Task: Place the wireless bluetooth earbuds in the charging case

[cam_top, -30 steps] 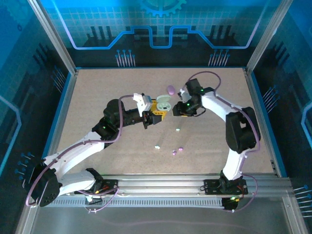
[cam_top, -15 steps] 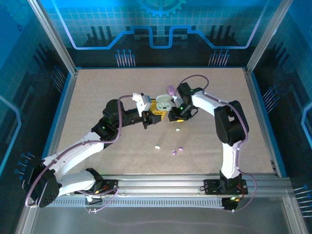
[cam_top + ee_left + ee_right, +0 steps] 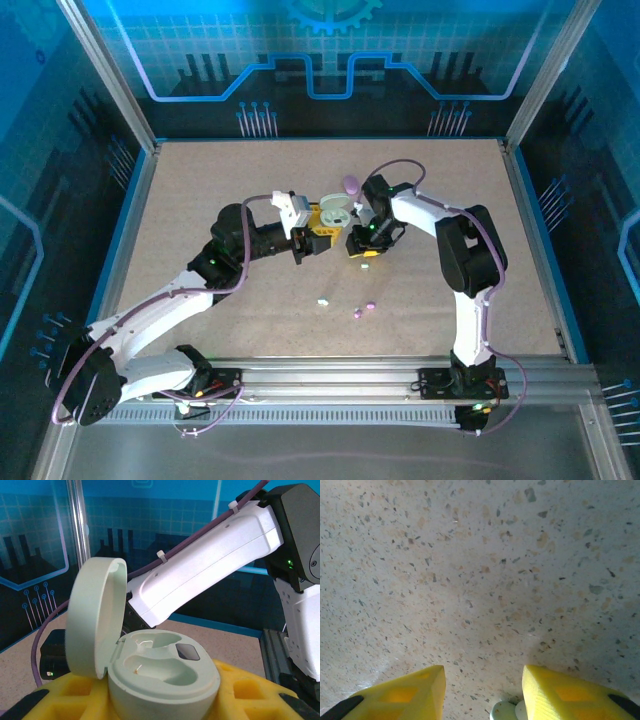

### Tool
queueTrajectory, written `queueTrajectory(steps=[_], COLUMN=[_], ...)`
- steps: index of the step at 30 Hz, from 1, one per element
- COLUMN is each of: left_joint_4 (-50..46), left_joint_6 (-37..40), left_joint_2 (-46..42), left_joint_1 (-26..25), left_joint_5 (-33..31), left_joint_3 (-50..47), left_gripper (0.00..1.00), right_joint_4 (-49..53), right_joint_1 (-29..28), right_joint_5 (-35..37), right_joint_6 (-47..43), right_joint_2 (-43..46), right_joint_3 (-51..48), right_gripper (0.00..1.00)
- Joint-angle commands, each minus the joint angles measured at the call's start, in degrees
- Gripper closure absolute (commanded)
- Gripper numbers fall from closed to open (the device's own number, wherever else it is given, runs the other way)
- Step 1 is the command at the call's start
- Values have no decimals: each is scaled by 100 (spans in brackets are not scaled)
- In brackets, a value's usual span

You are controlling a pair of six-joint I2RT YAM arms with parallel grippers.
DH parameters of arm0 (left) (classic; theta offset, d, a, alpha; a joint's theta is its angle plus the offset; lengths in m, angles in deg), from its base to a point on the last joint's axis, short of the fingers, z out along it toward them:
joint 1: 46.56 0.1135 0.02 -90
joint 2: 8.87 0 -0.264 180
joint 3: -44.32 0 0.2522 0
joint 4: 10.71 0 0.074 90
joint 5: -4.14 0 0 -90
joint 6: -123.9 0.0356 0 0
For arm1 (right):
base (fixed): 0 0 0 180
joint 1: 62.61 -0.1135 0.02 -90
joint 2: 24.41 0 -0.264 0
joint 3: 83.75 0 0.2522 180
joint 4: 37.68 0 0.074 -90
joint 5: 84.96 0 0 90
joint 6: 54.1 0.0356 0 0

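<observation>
At the centre of the worktop, I see the left hand closed on the mint-green charging case. In the left wrist view its yellow fingers bear against both sides of the case base. The case stands upright there, with its lid swung open to the left. Both moulded wells in the base hold nothing. The white link of the right arm crosses behind the case.

Just right of the case, the right hand points down at the worktop. In the right wrist view its fingers are set well apart and grip nothing. A mint earbud lies on the speckled surface between them, at the bottom edge of the view and closer to the right-side finger. I cannot tell whether it touches that finger.

Nearer the arm bases, three more pieces lie loose:
- a second mint earbud
- a purple earbud
- a second purple earbud, just beside the first

A purple oval case rests on the worktop behind the charging case, apart from both hands.
</observation>
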Motion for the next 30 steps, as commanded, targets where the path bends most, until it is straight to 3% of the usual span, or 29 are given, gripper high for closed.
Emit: queueTrajectory(steps=[1, 21, 30], left_joint_4=[17, -20, -12], left_joint_6=[84, 151, 160], left_joint_2=[-145, -137, -198], left_joint_1=[24, 30, 31], left_joint_5=[-26, -42, -94], left_joint_3=[-75, -77, -120], left_gripper=[66, 66, 66], right_joint_4=[250, 433, 831], right_joint_1=[-81, -179, -366], right_joint_5=[27, 125, 1047], right_joint_6=[-18, 100, 80], right_joint_2=[-50, 544, 495], right_joint_3=[-93, -532, -71], right_gripper=[54, 54, 56])
